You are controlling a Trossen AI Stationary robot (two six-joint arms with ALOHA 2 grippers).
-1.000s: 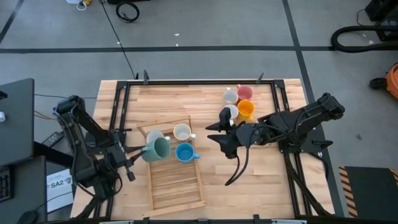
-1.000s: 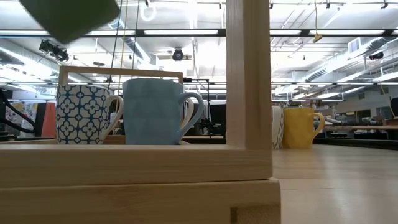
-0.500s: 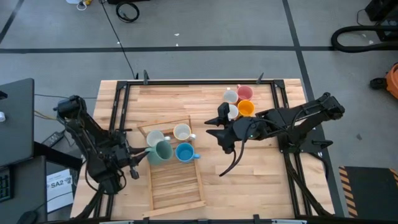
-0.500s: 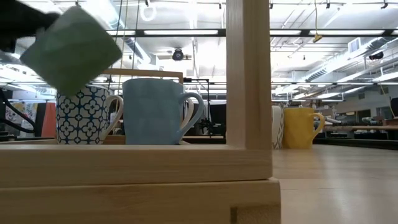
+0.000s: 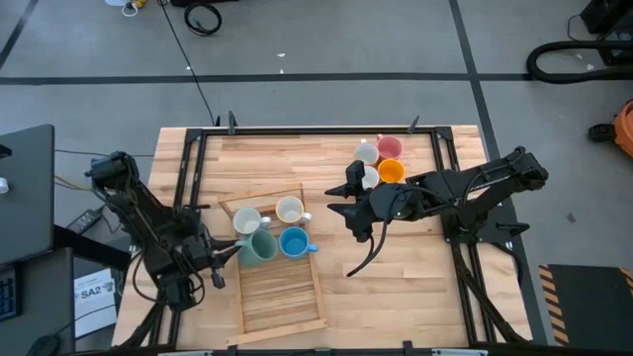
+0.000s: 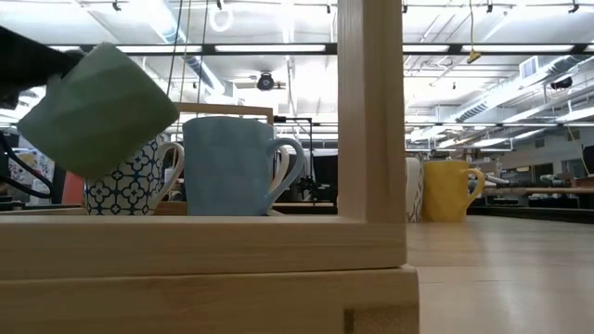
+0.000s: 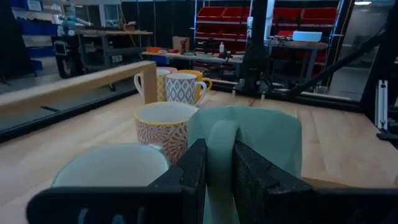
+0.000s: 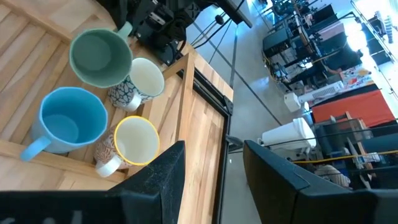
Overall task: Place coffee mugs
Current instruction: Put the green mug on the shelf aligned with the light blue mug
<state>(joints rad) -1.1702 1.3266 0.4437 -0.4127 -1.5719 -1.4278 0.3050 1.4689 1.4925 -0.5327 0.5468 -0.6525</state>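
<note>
Done: three mugs (image 5: 280,225) on the rack (image 5: 280,287) | Now: left gripper (image 5: 233,255) pinching green mug (image 5: 259,244) (tilted, unplaced) | Left: four mugs (image 5: 379,163) near the spread, empty right gripper (image 5: 341,201)

Wood-plank table (image 5: 336,287) with black frame rails. Slatted wooden tray (image 5: 282,297) lies on it at about 8 o'clock from centre. Directly on the table at 1 o'clock: tight cluster of two white mugs (image 5: 366,152), pink mug (image 5: 390,147) and orange mug (image 5: 393,172).
</note>
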